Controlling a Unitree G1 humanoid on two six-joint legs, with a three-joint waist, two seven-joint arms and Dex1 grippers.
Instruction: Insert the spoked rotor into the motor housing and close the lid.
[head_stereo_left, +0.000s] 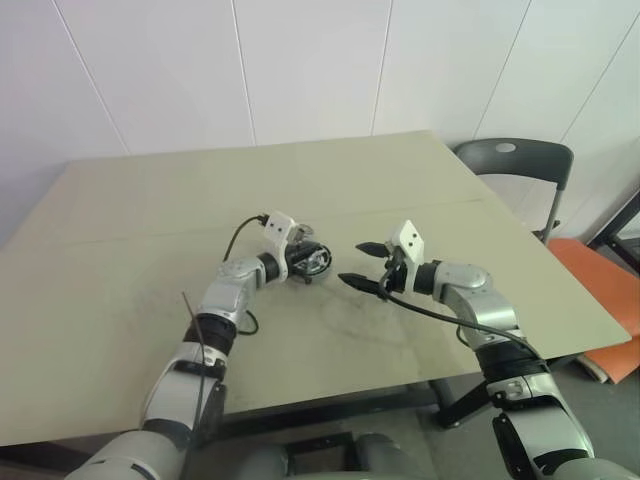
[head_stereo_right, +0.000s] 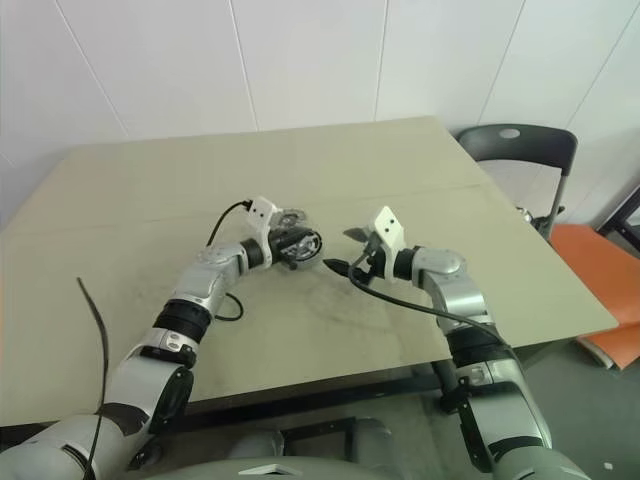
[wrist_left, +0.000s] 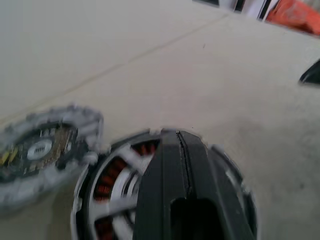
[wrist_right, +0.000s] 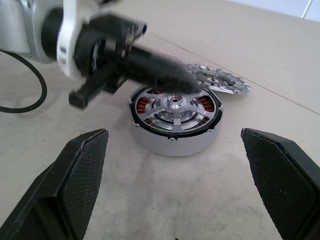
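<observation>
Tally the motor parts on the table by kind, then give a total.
Motor housing, with the spoked rotor seated in it: 1
Spoked rotor: 1
Flat round lid lying beside the housing: 1
Total: 3

motor housing (wrist_right: 175, 131): round silvery can, upright on table; spoked rotor (wrist_right: 174, 111): seated inside, copper showing through gaps
</observation>
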